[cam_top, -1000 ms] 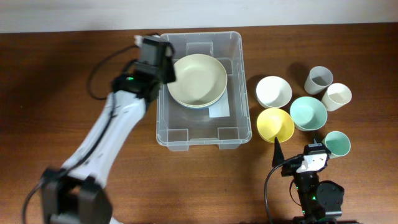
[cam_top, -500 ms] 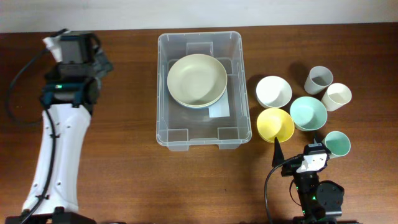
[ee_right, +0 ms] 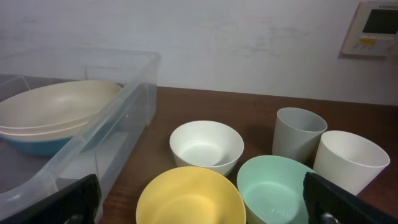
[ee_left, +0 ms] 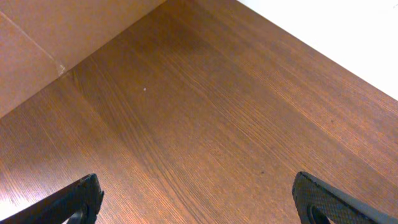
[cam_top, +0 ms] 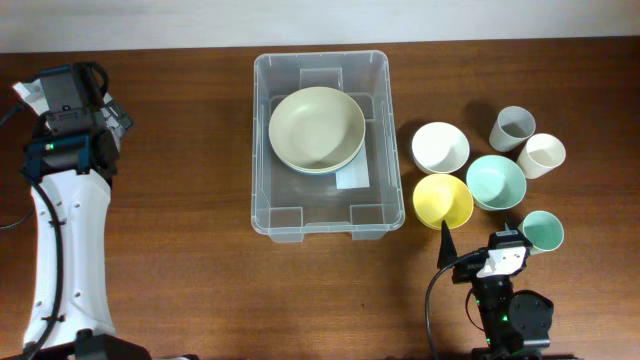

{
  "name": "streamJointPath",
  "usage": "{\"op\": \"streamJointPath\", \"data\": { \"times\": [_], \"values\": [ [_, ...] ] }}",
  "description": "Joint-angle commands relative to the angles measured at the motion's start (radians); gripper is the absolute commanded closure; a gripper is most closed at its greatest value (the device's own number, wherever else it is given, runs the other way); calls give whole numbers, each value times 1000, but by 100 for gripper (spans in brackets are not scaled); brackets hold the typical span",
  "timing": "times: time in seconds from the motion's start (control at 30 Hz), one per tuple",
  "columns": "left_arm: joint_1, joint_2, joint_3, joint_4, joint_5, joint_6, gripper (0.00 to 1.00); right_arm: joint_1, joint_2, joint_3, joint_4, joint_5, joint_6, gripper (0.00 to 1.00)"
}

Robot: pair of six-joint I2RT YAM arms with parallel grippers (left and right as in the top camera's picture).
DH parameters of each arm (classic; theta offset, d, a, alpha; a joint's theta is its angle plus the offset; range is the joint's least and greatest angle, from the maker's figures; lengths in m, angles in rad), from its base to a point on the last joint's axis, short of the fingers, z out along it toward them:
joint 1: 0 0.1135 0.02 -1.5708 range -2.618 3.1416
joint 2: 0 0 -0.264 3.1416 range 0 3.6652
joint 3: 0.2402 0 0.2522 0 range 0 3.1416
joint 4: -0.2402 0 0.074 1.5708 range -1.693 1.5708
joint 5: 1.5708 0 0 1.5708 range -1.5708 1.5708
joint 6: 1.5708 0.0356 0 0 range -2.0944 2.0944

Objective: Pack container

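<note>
Two pincers stand spread wide and empty. Nearest the front edge of the table, the right pincer hangs low, just short of a yellow bowl and a small teal cup. Behind these sit a mint bowl, a white bowl, a cream cup and a grey cup, close together. The container lies mid-table, left of that cluster, its near right corner just beside the yellow bowl; from the right pincer it is ahead and to the left. Inside rests a cream bowl stacked on a blue bowl, beside a white label. Farthest off, the left pincer hovers over bare wood at the left side of the table, well apart from the container.
</note>
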Motion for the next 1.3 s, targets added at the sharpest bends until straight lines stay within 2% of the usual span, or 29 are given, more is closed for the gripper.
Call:
{"op": "streamJointPath", "data": {
  "times": [0.0, 0.2, 0.37, 0.5, 0.63, 0.77, 1.1, 1.27],
  "values": [
    [4, -2, 11, -1, -14, 8, 1, -1, -8, -5, -5, 2, 2, 1],
    [4, -2, 11, -1, -14, 8, 1, -1, -8, -5, 31, -36, 3, 1],
    [4, -2, 11, -1, -14, 8, 1, -1, -8, -5, 225, -175, 4, 1],
    [4, -2, 11, -1, -14, 8, 1, -1, -8, 11, 348, -169, 15, 1],
    [4, -2, 11, -1, -14, 8, 1, -1, 19, 106, 245, -79, 110, 1],
    [4, -2, 11, -1, -14, 8, 1, -3, 132, 270, 78, 78, 168, 1],
    [4, -2, 11, -1, -14, 8, 1, -3, 581, 747, -193, 227, 155, 1],
    [4, -2, 11, -1, -14, 8, 1, -2, 721, 847, -334, 225, 156, 1]
  ]
}}
